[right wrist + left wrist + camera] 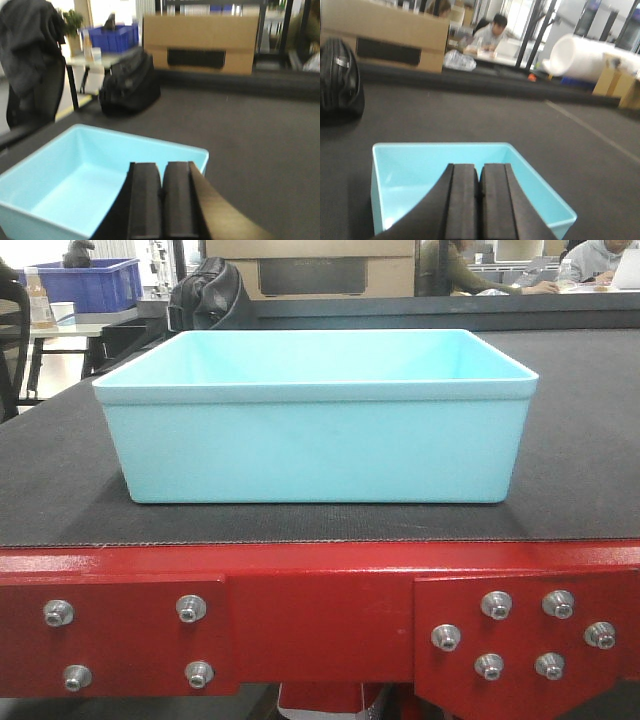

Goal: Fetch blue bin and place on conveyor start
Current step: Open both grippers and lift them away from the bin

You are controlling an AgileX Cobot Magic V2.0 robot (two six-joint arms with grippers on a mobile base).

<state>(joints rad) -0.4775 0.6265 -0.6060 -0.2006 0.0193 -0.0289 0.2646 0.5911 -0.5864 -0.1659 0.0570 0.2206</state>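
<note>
**Resting on the belt: the blue bin at the conveyor start**

Sitting upright on the dark textured belt is being shown the blue bin (318,420), a pale turquoise tub with plain walls and a thick flat rim. It is being carried by the conveyor start (320,530), set near the belt's front edge, above the glossy red frame (320,610) with its silver hex bolts (190,608). The bin is being seen empty, with its bottom flat against the belt and no tilt.

Both arms are being viewed from their wrist cameras. The left gripper (480,200) is being held above the near part of the bin, its two dark fingers (461,200) pressed together with only a thin seam between them, and nothing is being gripped. The right gripper (162,202) is being held likewise over the bin's near wall, fingers (145,202) closed against each other and empty. Whether either is being touched to the rim cannot be told; in the front view no gripper is being shown at all.

As a judgement, the task is being read as essentially finished: the bin is being supported by the belt alone and has been let go. What is being left appears to be only the drawing back of the arms.

In the background a black bag (130,80), a brown cardboard box (200,42) and a dark blue crate (85,285) on a desk (70,328) are being seen, well apart from the bin.
</note>
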